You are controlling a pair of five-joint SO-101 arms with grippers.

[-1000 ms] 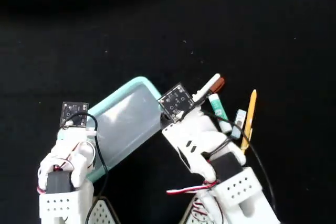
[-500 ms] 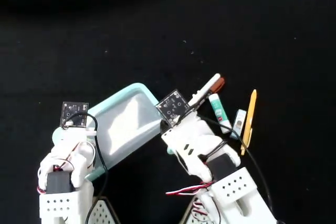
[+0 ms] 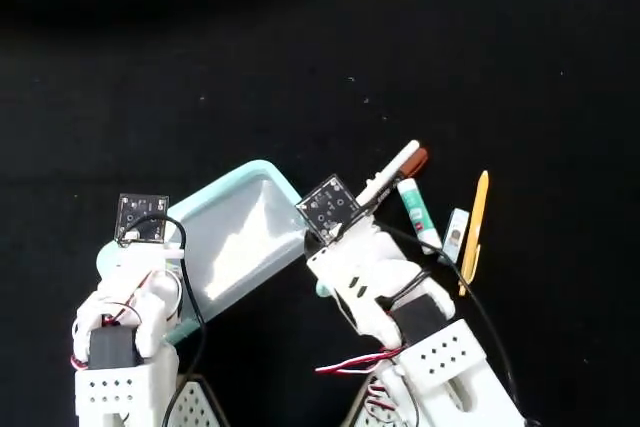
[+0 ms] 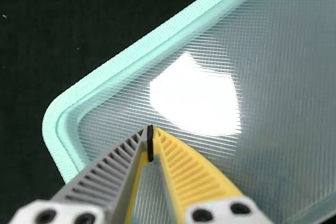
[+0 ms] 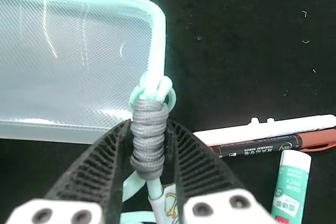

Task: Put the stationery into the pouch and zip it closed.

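Gripping pouch cord (R end effector)

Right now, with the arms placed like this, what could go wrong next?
1. The right gripper clamps the pouch cord. If the left gripper, shut over the pouch, does not hold it firmly, the pouch may slide along with the cord.
2. The marker and glue stick lie on the table close to the right gripper and could be knocked away.
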